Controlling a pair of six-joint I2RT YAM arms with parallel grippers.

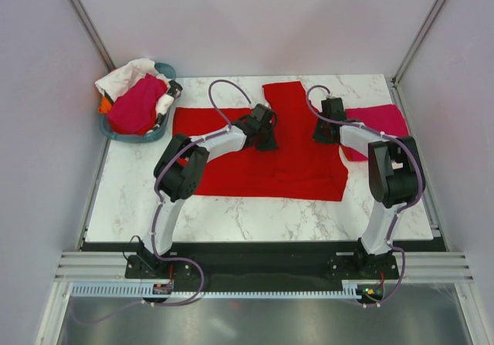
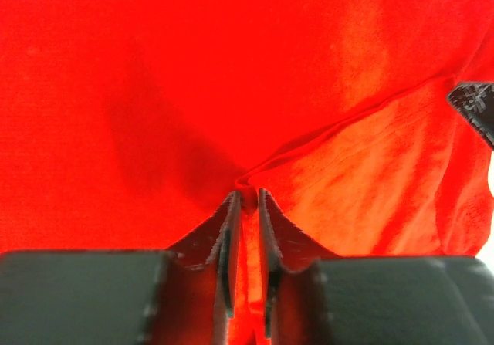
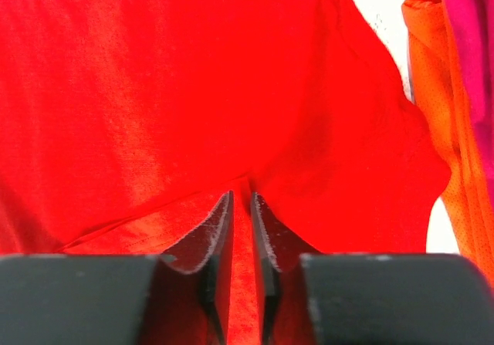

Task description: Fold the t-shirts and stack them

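Left gripper (image 2: 247, 197) and right gripper (image 3: 241, 197) each pinched the bright red cloth t-shirt (image 1: 297, 164) mid-fold; next, probably, lifting together evenly.

The red t-shirt (image 1: 293, 164) is looking like soft, matt knit cloth, lying on a smooth, marble-patterned table (image 1: 231, 215). At upper left the teal tub (image 1: 127, 137) is showing plain plastic, and the black fingers (image 2: 208, 241) are looking grainy and matt.
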